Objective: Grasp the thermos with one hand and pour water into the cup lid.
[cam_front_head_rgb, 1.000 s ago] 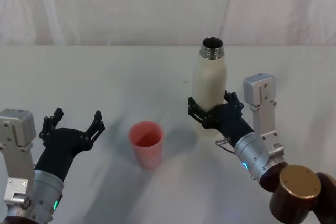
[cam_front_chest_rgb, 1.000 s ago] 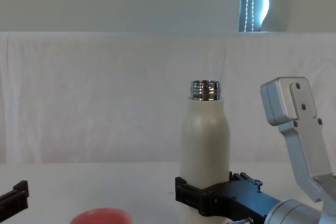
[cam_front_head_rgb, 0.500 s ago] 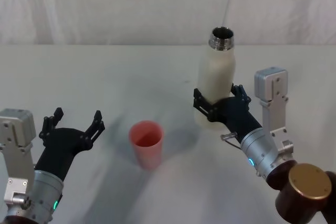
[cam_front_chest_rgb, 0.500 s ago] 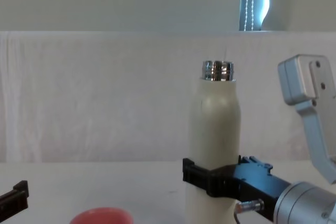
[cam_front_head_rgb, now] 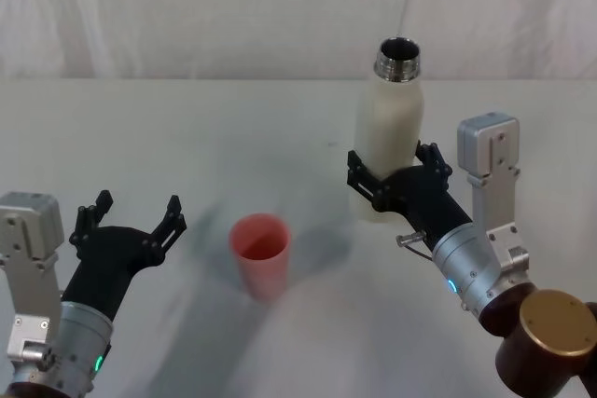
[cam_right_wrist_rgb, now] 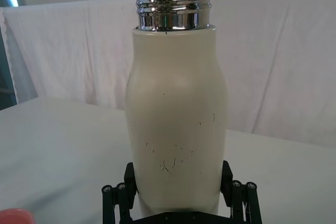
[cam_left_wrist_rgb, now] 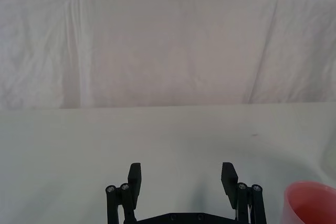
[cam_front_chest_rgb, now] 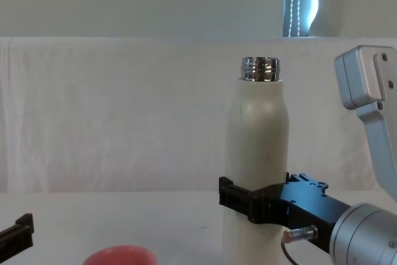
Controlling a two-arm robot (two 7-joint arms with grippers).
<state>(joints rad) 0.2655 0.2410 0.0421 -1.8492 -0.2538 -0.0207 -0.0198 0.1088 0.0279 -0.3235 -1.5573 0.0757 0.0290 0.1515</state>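
The cream-white thermos (cam_front_head_rgb: 390, 128) stands upright and uncapped, its steel neck open, raised a little off the white table right of centre. My right gripper (cam_front_head_rgb: 394, 177) is shut on its lower body, the black fingers (cam_right_wrist_rgb: 123, 195) hugging both sides of the thermos (cam_right_wrist_rgb: 176, 127). From the chest view the thermos (cam_front_chest_rgb: 257, 153) rises above the clamped fingers (cam_front_chest_rgb: 239, 197). The pink-red cup lid (cam_front_head_rgb: 260, 254) sits upright on the table to the left of the thermos, its rim (cam_front_chest_rgb: 119, 256) at the bottom edge of the chest view. My left gripper (cam_front_head_rgb: 131, 218) rests open, left of the cup lid (cam_left_wrist_rgb: 312, 207).
A white cloth hangs as a backdrop behind the table. Bare tabletop lies between the cup lid and the thermos, and all around my left gripper (cam_left_wrist_rgb: 181, 178).
My right gripper has lifted the thermos and carried it slightly right and toward me, keeping it upright. The left arm and the cup lid have stayed put.
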